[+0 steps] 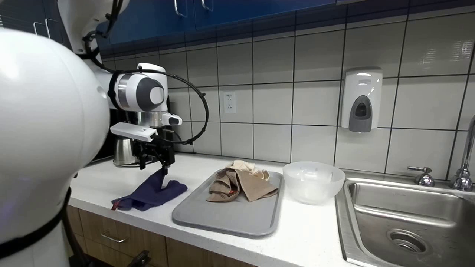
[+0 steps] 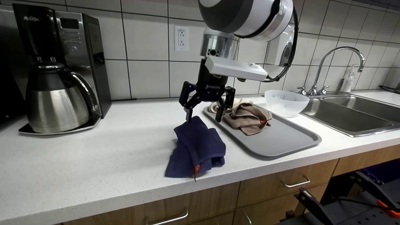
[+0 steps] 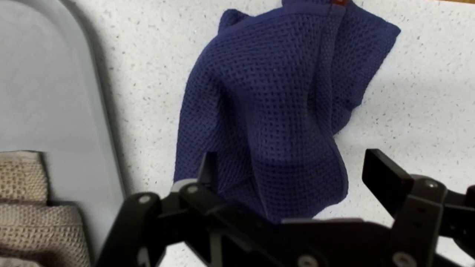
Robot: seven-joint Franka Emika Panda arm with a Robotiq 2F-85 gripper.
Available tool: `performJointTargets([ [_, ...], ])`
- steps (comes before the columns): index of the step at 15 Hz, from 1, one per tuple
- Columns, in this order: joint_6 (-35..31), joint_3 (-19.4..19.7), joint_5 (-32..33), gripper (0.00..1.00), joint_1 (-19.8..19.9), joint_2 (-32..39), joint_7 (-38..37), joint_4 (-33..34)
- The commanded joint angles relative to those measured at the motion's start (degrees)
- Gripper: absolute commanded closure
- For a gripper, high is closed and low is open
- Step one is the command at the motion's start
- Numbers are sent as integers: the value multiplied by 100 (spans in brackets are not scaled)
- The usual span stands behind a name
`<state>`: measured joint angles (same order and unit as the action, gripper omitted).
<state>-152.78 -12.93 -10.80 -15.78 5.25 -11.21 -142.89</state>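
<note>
1. Wrist view: the gripper (image 3: 292, 159) has its jaws spread wide at the blue cloth (image 3: 274, 85); contact is unclear.
2. The blue cloth lies bunched just beside the tray (image 1: 237, 218).
3. A brown cloth (image 2: 250, 118) is heaped on the tray.
4. Across the tray stands a bowl (image 1: 313, 185).

passage narrow between navy cloth (image 3: 274, 92) and tray (image 3: 55, 92), wide toward coffee maker (image 2: 75, 57)
</note>
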Motion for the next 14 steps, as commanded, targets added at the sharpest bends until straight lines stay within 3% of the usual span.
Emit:
performJointTargets([
  [1, 100, 8, 5, 0, 109, -403, -53, -135],
  [14, 86, 387, -31, 0, 491, -923, 265, -342],
])
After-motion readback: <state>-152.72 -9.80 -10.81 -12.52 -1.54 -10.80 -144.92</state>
